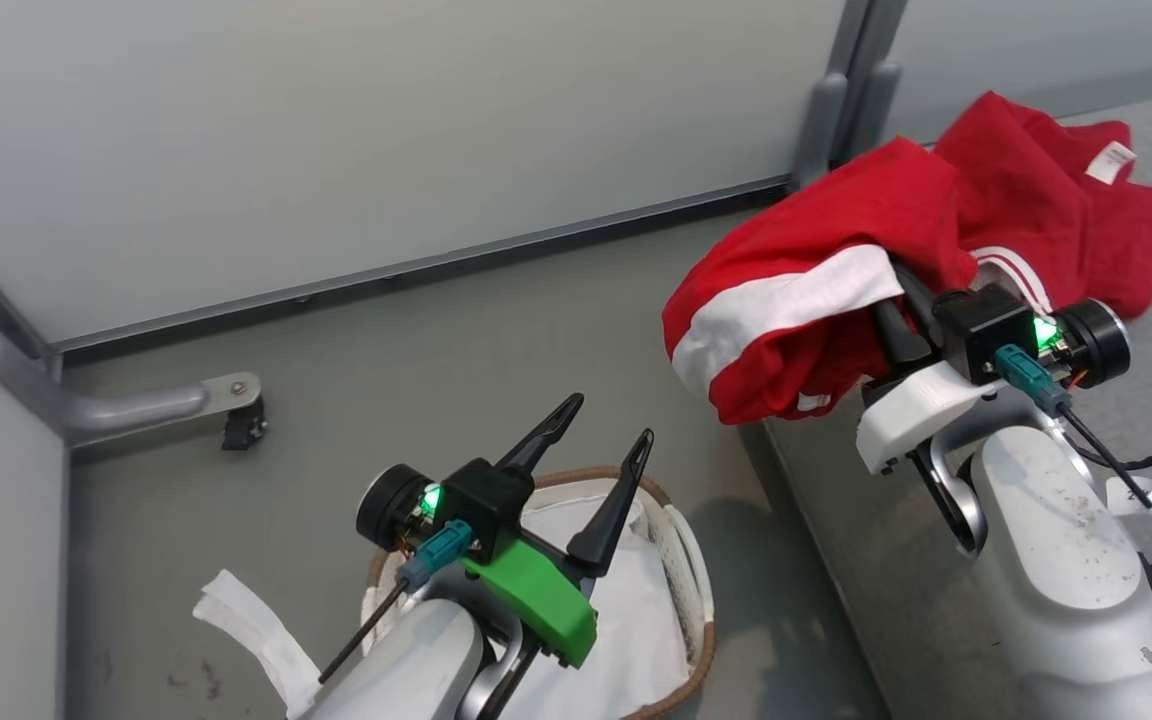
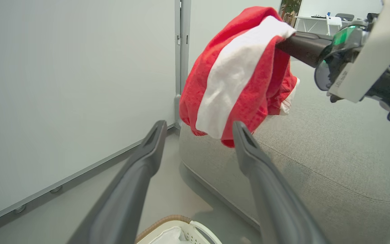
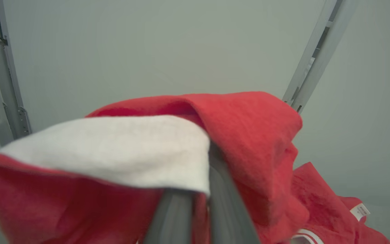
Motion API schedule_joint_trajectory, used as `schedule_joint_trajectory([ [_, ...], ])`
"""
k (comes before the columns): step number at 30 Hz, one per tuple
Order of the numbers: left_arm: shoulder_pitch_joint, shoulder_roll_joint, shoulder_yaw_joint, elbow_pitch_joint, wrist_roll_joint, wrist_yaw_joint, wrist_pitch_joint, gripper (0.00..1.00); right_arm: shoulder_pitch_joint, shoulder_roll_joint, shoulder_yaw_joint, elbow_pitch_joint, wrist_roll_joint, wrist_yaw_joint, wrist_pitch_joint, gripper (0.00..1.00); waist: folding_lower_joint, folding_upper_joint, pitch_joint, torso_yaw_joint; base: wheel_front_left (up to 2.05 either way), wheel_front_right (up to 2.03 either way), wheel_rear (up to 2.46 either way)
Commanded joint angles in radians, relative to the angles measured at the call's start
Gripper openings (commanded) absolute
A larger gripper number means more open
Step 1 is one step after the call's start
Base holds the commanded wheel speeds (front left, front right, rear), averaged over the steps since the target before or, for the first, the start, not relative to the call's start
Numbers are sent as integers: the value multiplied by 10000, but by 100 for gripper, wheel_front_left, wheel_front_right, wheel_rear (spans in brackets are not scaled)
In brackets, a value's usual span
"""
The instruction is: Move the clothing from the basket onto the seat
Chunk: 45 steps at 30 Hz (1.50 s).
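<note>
The right gripper (image 1: 901,300) had its two fingers close together, shut on a red cloth (image 1: 786,300) w/ a wide white band. The cloth was draped over the finger ends and hung down on both sides, up in the air. In the right wrist view the white band ran side to side, so the cloth's long way went across the jaws, not along them.

Where it hung was the big thing. From the left wrist, the low end of the cloth was just above the round edge of the seat (image 2: 317,162), not touching it. From the head, most of the cloth was over that edge, w/ the floor (image 1: 436,350) right beside it on the robot's left. The flat part of the seat lay to the robot's right, where a second red piece (image 1: 1046,200) was lying.

So, prob., the next move needed the right arm to go more to the right, over the seat, then open. If it let go here, the cloth might slide off to the floor.

The left gripper (image 1: 612,420) was wide open, holding nothing, above the basket (image 1: 681,560) and well apart from the cloth. So this job was the right arm's. A white sheet (image 1: 626,620) lay in the basket. I saw no red there, but the arm hid part.
</note>
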Motion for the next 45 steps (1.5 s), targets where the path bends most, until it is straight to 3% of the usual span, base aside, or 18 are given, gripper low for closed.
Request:
schedule_joint_trajectory([
  [1,-17,27,-17,1,115,-25,-4,100,86,-66,-69,-61,-65,-14,-23,0,0,0,420,-871,0,0,0],
  [11,-437,227,-214,78,204,-27,-6,100,160,-17,-481,-186,-16,-14,-23,0,0,0,1186,-2264,0,0,0],
  [23,-991,617,-15,50,302,-26,-6,100,-637,-309,-1281,-330,-139,-14,-23,0,0,0,2010,-2098,0,0,0],
  [30,-1565,829,116,-186,492,-27,-6,100,-2694,-1623,-1928,161,-315,-14,-23,0,0,0,3107,-1295,0,0,0],
  [39,-2492,1081,58,-694,991,-27,-5,100,-5349,-3904,-2856,1494,-241,-14,412,0,0,0,5132,-226,0,0,0],
  [45,-2924,1121,-107,-966,1395,-27,-5,100,-5952,-4495,-3526,2402,-66,-14,622,0,0,0,6192,86,0,0,0],
])
